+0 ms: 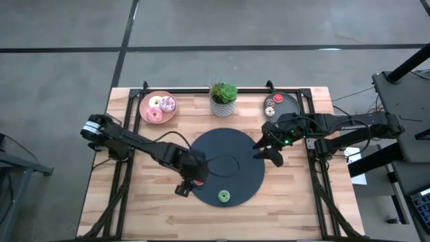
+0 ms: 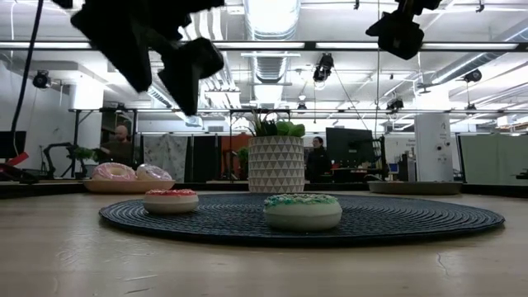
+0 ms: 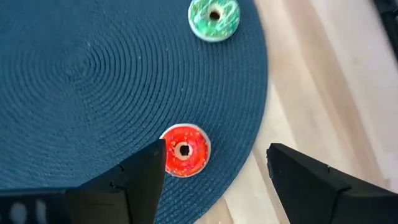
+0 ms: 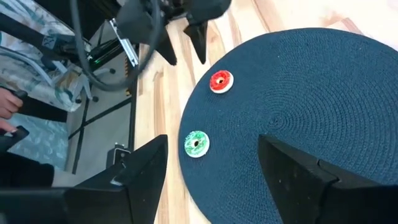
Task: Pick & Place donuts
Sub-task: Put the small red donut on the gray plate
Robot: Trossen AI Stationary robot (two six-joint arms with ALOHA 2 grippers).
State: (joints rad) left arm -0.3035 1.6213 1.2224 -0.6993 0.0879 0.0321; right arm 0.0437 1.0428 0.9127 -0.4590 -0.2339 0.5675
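A small red donut (image 3: 185,150) and a small green donut (image 3: 214,18) lie flat on the dark round disc (image 1: 228,165), near its near edge. My left gripper (image 3: 214,168) hangs open above the red donut (image 1: 199,180), slanting down, touching nothing. The red donut shows close to one of its fingers. My right gripper (image 4: 214,177) stands open high over the disc's right edge (image 1: 266,152), with nothing between its fingers. In the low view the red donut (image 2: 171,200) and the green donut (image 2: 302,210) sit well below both grippers.
A pink plate (image 1: 149,98) at the far left holds three larger frosted donuts. A grey plate (image 1: 289,106) at the far right holds several tiny donuts. A potted plant (image 1: 223,99) stands between them at the far edge. Bare wood lies near the front edge.
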